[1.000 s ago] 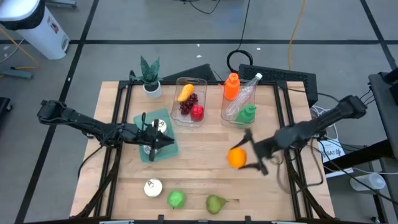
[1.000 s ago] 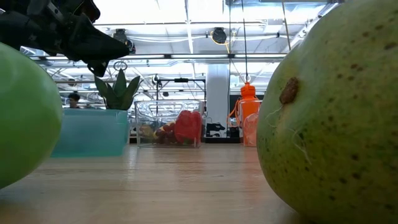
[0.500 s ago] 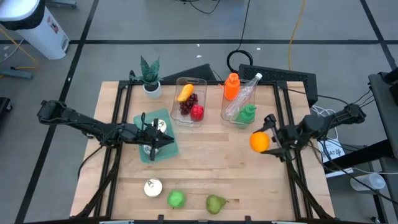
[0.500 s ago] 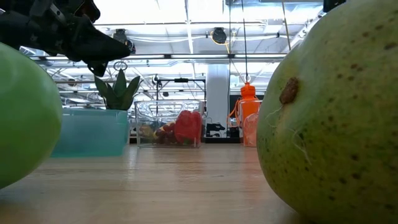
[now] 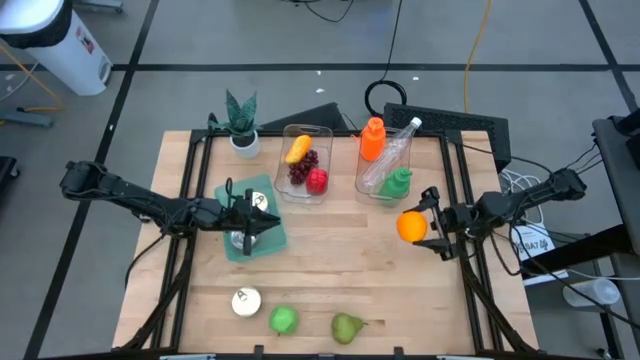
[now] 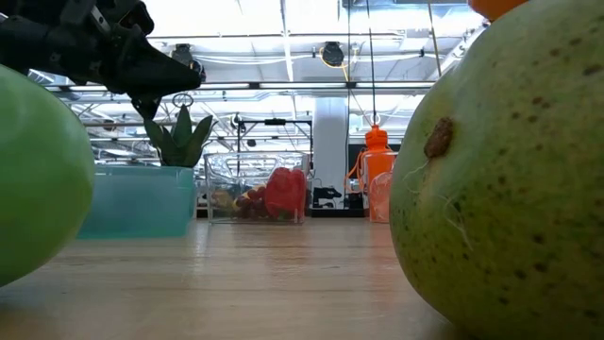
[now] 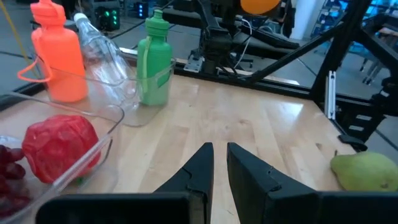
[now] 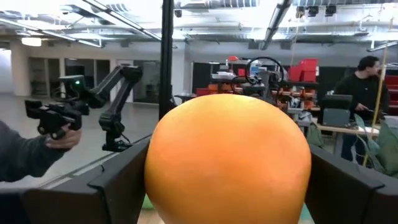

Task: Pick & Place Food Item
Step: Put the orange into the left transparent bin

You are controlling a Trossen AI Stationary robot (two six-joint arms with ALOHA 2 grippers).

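An orange (image 5: 410, 226) hangs above the table's right part, in front of the bin of bottles (image 5: 388, 165), with my right gripper (image 5: 424, 226) shut on it. It fills the right wrist view (image 8: 228, 158) and shows at the top of the low view (image 6: 500, 7). My left gripper (image 5: 266, 224) stands shut and empty above the teal tray (image 5: 262, 190) at the left; its shut fingers (image 7: 219, 168) point across the table toward the right arm. A clear bin (image 5: 306, 160) with a red fruit, grapes and a yellow piece stands at the back. My right gripper pinches the orange by its two opposite sides (image 8: 155, 177), one finger (image 8: 118, 183) on each. The fingers come about level from the table's right side. The orange is lifted clear of the table.
A pear (image 5: 346, 326), a green apple (image 5: 284, 320) and a white round thing (image 5: 246, 301) lie near the front edge. A potted plant (image 5: 241, 122) stands at the back left. Bare wood lies in the table's middle. People show in the room beyond.
My right gripper has carried the orange from near the table's middle toward the right edge and a little toward the far edge, drawing back toward its own base. The orange stays between the fingers, clear of the table.
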